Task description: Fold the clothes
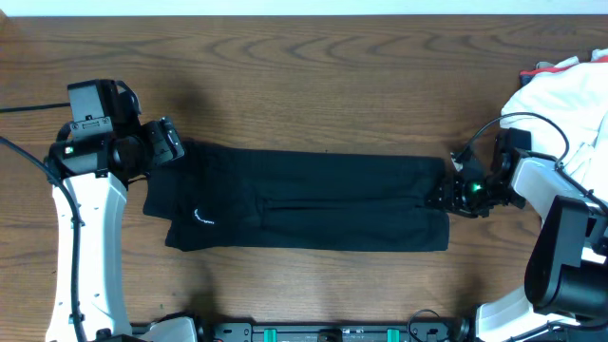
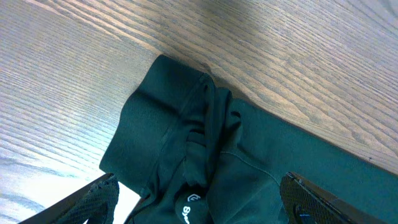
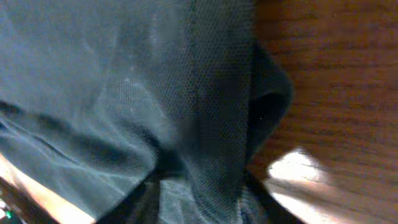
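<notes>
Two arms are at the wooden counter point(image 1: 304, 66), one at each end of the black shirt point(image 1: 313, 199). The shirt lies flat in the middle of the counter as one long strip, running from side to side. I think part of the folding is done, and the two ends now need to be brought together.

On the left, the left claw point(image 1: 174, 142) hangs over the top left corner of the shirt. Its two fingers point(image 2: 93, 198) are spread wide and nothing is held between them. Under it, the cloth is bunched into little humps and wrinkles. Near that end sits the small white logo point(image 1: 201, 218).

The middle of the strip is smooth, with one long fold line along it.

On the right, the right claw point(image 1: 445, 193) is down at the right edge of the shirt. Its camera sees cloth, very close up, and some of the counter, so I cannot tell if the fingers are pinching it or not.

Past that, in the far right corner, is a heap of white cloth point(image 1: 570, 90), apart from the shirt.

The shirt looks light, soft and floppy. It will likely sag and slide when lifted, and the layers may come apart. I think the best place to hold it is at a corner, pinching all the layers together, with one claw at each end.
</notes>
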